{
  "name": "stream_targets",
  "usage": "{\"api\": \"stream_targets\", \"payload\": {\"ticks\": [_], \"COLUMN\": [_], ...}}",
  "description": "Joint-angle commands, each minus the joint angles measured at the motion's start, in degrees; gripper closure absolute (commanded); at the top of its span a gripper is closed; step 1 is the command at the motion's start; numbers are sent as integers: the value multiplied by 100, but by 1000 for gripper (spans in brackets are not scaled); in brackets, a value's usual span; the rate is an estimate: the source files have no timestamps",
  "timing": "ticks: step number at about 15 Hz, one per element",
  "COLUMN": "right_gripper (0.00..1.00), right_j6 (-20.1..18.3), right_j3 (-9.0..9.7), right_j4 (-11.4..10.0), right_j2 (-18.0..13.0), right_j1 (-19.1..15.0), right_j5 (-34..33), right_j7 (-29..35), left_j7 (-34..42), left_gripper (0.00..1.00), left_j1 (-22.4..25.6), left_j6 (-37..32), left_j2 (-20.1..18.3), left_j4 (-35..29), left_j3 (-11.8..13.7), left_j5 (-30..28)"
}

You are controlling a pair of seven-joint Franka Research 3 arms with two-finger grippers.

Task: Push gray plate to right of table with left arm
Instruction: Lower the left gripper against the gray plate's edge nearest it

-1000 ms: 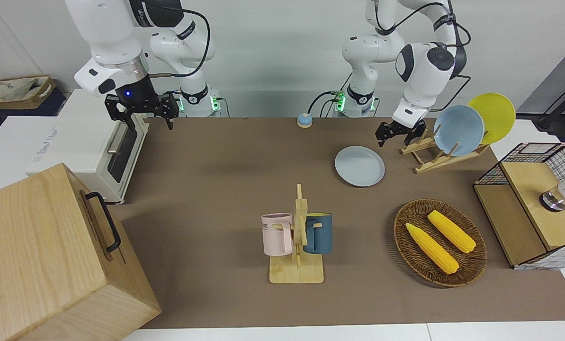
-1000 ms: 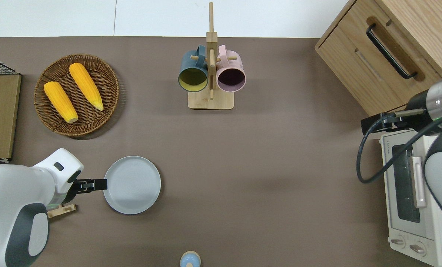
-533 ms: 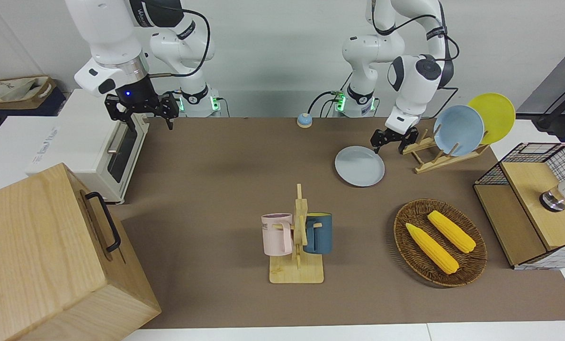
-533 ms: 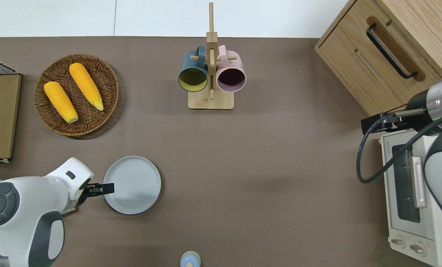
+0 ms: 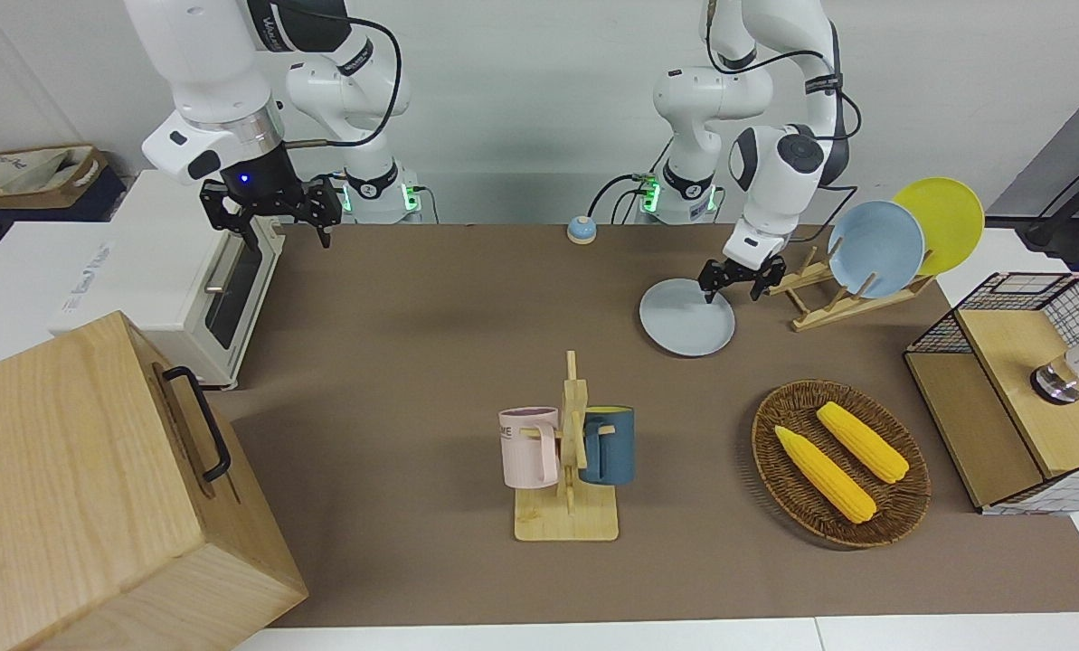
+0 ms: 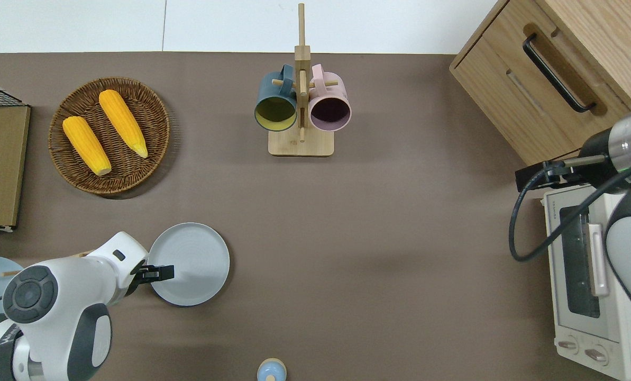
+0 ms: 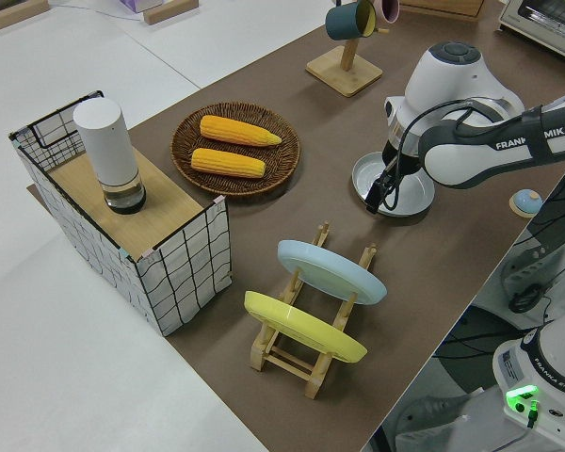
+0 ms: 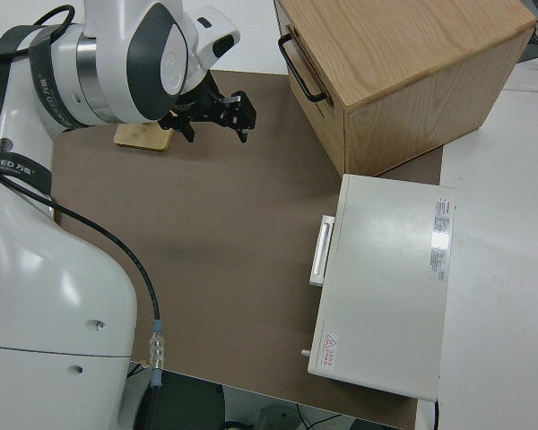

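Note:
The gray plate (image 5: 686,318) lies flat on the brown table (image 5: 412,362), toward the left arm's end; it also shows in the overhead view (image 6: 193,263) and the left side view (image 7: 400,179). My left gripper (image 5: 731,287) is low at the plate's edge on the left arm's side. In the overhead view the left gripper (image 6: 162,273) overlaps the rim. Whether it touches the plate I cannot tell. The left side view shows the left gripper (image 7: 377,193) at the rim too. My right gripper (image 5: 268,206) is parked.
A wooden rack (image 5: 828,294) with a bluer plate (image 5: 875,249) and a yellow plate (image 5: 939,224) stands beside the gray plate. A basket of corn (image 5: 840,463), a mug stand (image 5: 568,452), a small bell (image 5: 581,229), a toaster oven (image 5: 186,271) and a wooden box (image 5: 96,488) are on the table.
The left arm has lowered its gripper toward the gray plate's edge. The plate has not moved. The right arm is still.

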Motion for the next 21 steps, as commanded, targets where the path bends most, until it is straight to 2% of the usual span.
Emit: {"api": "stream_targets", "payload": {"ticks": [1, 5, 12, 13, 14, 16, 17, 18, 21], "right_gripper": [17, 17, 17, 17, 17, 17, 17, 17, 17], "right_j6": [-60, -60, -60, -60, -60, -60, -60, -60, -60], "right_j3": [-1, -1, -1, -1, -1, -1, -1, -1, -1], "right_j4": [8, 8, 8, 8, 8, 8, 8, 8, 8], "right_j2": [-34, -34, -34, -34, -34, -34, -34, -34, -34], "right_j1": [-4, -4, -4, -4, -4, -4, -4, -4, -4], "right_j5": [40, 40, 40, 40, 40, 40, 40, 40, 40], "right_j7": [18, 18, 18, 18, 18, 18, 18, 18, 18], "left_j7": [-65, -56, -47, -47, -47, -47, -30, 23, 32], "left_gripper": [5, 5, 23, 98, 235, 680, 861, 999, 1000], "left_j1": [-102, -102, -102, -102, -102, -102, -102, -102, -94], "left_j6": [249, 355, 399, 425, 434, 443, 443, 443, 451], "left_j2": [72, 239, 309, 318, 318, 310, 318, 318, 327], "left_j4": [-136, -145, -145, -145, -145, -145, -145, -145, -145], "left_j3": [39, 39, 48, 39, 39, 48, 48, 48, 48], "left_j5": [-58, -49, -49, -58, -58, -58, -49, -49, -58]}}
